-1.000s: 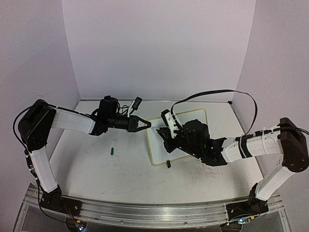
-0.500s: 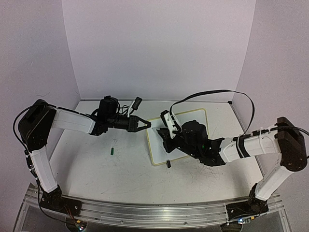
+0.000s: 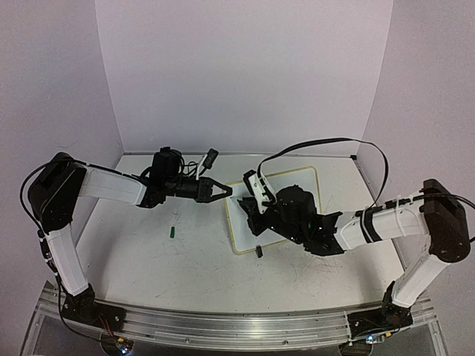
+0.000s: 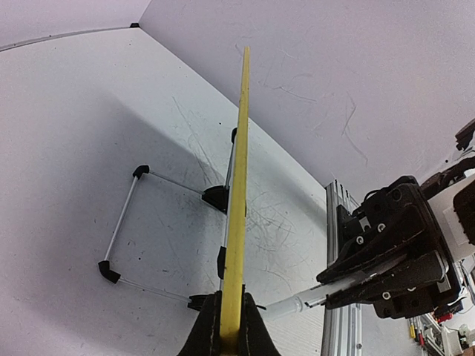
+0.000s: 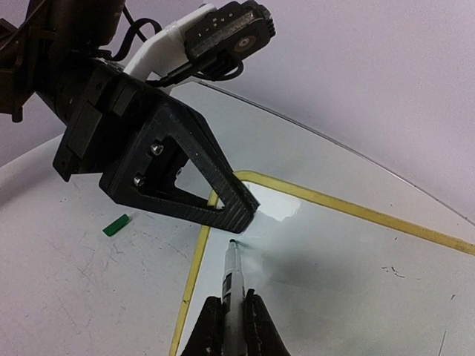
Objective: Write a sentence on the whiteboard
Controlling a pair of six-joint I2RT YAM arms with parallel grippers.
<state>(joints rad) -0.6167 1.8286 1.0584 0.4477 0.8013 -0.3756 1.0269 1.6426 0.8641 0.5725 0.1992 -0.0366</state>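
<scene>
Left gripper (image 3: 225, 191) clenched on whiteboard (image 3: 242, 230) frame edge; right gripper (image 5: 236, 320) grasping marker (image 5: 232, 276), tip on whiteboard beside left gripper.

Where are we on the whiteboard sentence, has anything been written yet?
Done: a small green piece, likely the marker's cap, lies off on the table, and the left tool is shut on the whiteboard frame, bracing it. In hand: the right tool grips the marker, its tip at the board's corner. Left: all the writing; no green words show on the visible surface.
</scene>
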